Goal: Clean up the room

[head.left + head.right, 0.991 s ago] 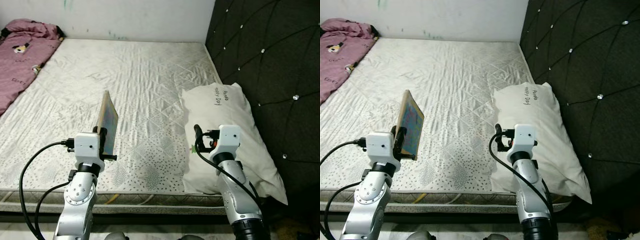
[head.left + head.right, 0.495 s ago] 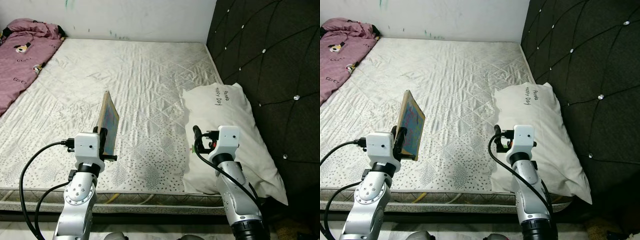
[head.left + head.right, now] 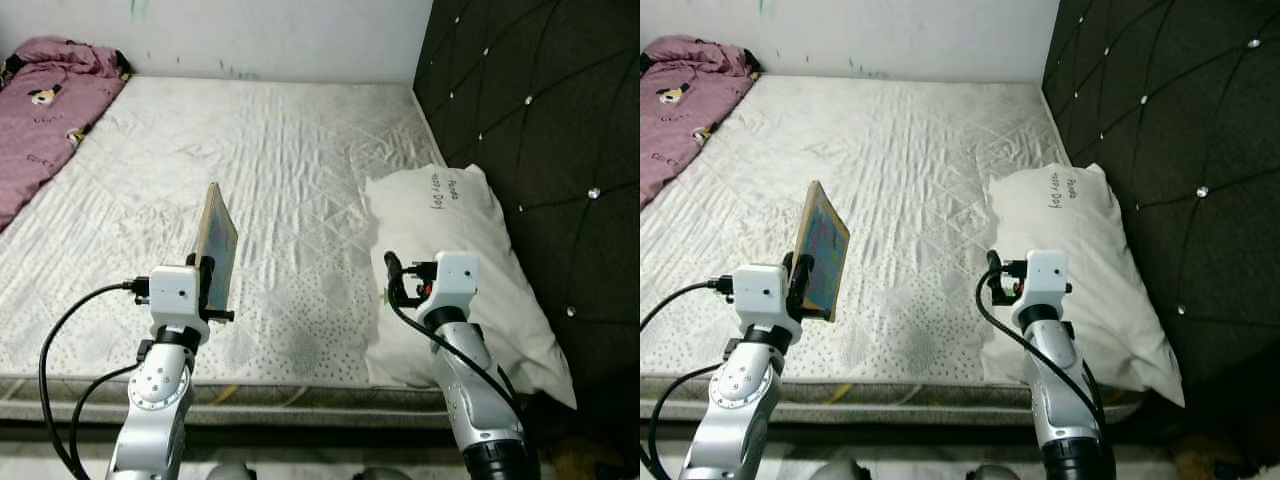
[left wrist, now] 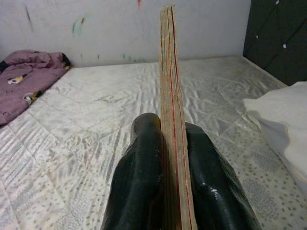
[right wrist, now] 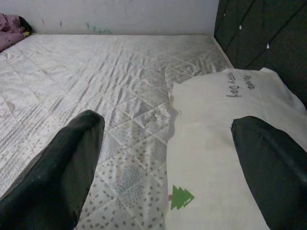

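Left gripper [image 4: 170, 158] raised lower left of frame, jaws clamped on book [image 3: 218, 243], held upright edge-on above bed [image 3: 290, 160]. Right gripper [image 3: 398, 280] lower centre-right, forearm up, jaws spread wide over pillow [image 3: 470, 250] edge. Pink blanket [image 3: 45, 100] upper left.

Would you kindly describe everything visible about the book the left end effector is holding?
The book is thin and flat, with a colourful blue-toned cover and tan, layered page edges. It stands upright on edge, above the white quilted mattress without touching it. The left end effector is shut on its lower edge, one black finger pressing each side.
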Robot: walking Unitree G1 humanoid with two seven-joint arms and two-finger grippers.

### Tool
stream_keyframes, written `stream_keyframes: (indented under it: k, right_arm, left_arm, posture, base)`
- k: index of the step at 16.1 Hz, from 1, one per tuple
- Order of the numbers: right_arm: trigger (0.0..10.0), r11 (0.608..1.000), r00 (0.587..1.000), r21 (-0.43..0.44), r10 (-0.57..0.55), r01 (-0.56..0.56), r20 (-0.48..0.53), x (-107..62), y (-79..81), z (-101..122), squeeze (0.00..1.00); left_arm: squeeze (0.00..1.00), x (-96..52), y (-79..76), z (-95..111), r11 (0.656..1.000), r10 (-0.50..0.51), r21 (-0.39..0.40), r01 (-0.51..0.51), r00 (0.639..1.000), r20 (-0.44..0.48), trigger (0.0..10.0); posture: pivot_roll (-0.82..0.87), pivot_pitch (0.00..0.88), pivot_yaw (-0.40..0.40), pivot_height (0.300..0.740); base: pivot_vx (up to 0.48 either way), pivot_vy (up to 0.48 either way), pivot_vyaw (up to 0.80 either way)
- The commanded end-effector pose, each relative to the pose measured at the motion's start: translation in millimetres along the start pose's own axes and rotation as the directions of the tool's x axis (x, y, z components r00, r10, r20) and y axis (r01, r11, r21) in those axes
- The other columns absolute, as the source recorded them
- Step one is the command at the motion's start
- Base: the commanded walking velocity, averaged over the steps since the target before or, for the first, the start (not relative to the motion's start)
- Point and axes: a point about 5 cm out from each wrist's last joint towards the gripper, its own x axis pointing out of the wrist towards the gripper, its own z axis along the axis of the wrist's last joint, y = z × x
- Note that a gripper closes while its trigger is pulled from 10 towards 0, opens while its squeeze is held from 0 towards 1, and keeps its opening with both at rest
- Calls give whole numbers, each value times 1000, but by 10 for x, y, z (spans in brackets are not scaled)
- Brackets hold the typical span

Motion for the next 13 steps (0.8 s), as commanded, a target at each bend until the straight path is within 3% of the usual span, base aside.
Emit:
stream_keyframes:
  k: [1,6,13]
  right_arm:
    - [10000,1000,1000,-3,3,-3,8,5,7,36,0]
    - [10000,1000,1000,-2,8,-8,7,11,10,34,0]
    - [10000,1000,1000,-14,19,-19,-2,23,26,25,0]
  left_arm:
    - [0,29,12,103,1000,10,7,-10,999,45,10000]
    - [0,40,12,98,1000,12,9,-13,999,44,10000]
    - [0,57,35,85,999,38,9,-38,999,38,10000]
  posture:
    - [15,0,-11,669]
    - [16,0,-12,615]
    - [19,0,-16,615]
  base:
    - [0,0,0]
    - [0,0,0]
    - [0,0,0]
